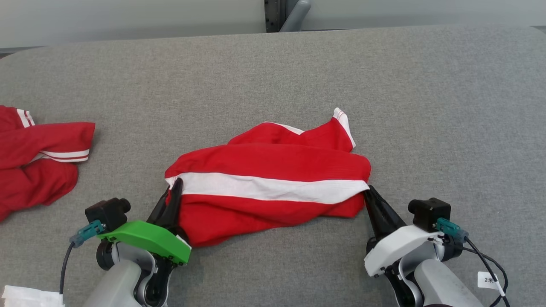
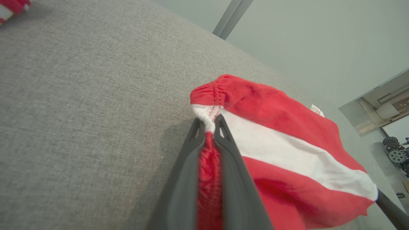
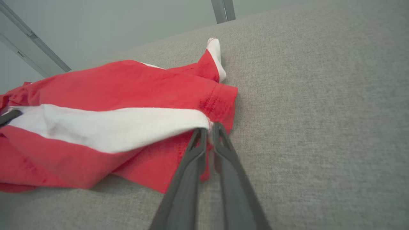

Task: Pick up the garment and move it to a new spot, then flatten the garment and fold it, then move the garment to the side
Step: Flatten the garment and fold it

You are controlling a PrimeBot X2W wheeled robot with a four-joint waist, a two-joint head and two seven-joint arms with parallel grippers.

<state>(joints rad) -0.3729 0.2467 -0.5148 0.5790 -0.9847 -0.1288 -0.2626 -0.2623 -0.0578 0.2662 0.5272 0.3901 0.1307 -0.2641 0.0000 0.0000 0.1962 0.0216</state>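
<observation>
Two pincers hold the crumpled red cloth garment with a white band [image 1: 268, 170], lying mid grey fabric-covered worktop [image 1: 273, 76]: left pincer [image 1: 175, 187] clamped on its left end, right pincer [image 1: 367, 190] pinching its right corner. Likely the pick-up step; next, both must lift together, evenly.

I've got the garment [image 1: 273, 166] in the middle of the grey worktop [image 1: 384, 76]: red, with a broad white band running left to right across it. It's rumpled, folded over itself and lying low, one white-edged corner poking out far right.
</observation>
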